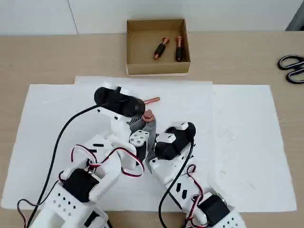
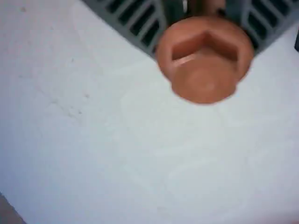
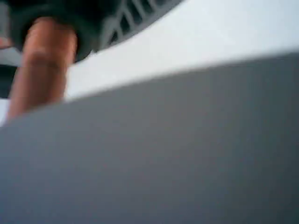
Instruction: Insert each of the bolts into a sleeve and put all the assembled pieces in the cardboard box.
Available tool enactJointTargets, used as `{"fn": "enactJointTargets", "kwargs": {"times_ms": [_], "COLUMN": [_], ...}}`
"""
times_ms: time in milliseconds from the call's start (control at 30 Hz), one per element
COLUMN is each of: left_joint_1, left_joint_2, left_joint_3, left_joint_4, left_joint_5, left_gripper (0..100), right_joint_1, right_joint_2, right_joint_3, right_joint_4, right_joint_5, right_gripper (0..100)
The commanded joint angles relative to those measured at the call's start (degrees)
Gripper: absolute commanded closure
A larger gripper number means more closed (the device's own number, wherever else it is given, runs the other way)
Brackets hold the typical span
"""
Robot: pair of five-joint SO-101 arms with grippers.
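High view, nearest first: the two arms meet over the white sheet (image 1: 237, 142), and the left claw (image 1: 146, 122) pinches a copper bolt (image 1: 148, 115) just below its head. From the left wrist, that head faces the camera between the ribbed fingers (image 2: 135, 18). The right claw (image 1: 150, 142) is right beside it. Whether it is clamped I cannot tell, but its wrist view has the bolt's shank running into a black sleeve (image 3: 88, 28), so this joining looks under way and not yet seated. Just beyond the claws a second bolt (image 1: 152, 100) lies bare on the sheet, still needing a sleeve. At the far side of the table (image 1: 47, 57), the cardboard box (image 1: 134, 47) already holds a left piece (image 1: 161, 48) and a right piece (image 1: 179, 49), both sleeved. I judge about half the work done: two pieces are boxed, one is in hand and one is untouched.
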Motion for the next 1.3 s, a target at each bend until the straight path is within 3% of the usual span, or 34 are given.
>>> {"fn": "enactJointTargets", "kwargs": {"times_ms": [0, 233, 733, 933, 1067, 1267], "left_joint_1": [0.18, 0.18, 1.05, 0.88, 0.79, 0.7], "left_joint_2": [-1.14, -1.05, -1.05, -1.14, -1.41, -1.23], "left_joint_3": [-0.22, -0.22, 3.82, 3.74, 3.12, -2.68], "left_joint_4": [0.35, 3.87, 3.6, 3.96, 4.13, 10.81], "left_joint_5": [0.26, 0.26, 0.18, 0.35, 0.26, -2.37], "left_gripper": [99, 99, 99, 88, 88, 87], "right_joint_1": [-0.13, -0.13, -0.13, -0.13, -0.13, -0.22], "right_joint_2": [-0.57, -0.57, -0.66, -0.66, -0.66, -0.66], "right_joint_3": [-0.44, -0.44, -0.44, -0.26, 0.09, 0.09], "right_joint_4": [-1.63, -1.63, -1.63, -1.63, -1.71, -1.71], "right_joint_5": [-0.62, -0.62, -0.62, -0.62, -0.62, -0.62], "right_gripper": [99.5, 99.5, 99.5, 99.5, 99.5, 99.5]}}
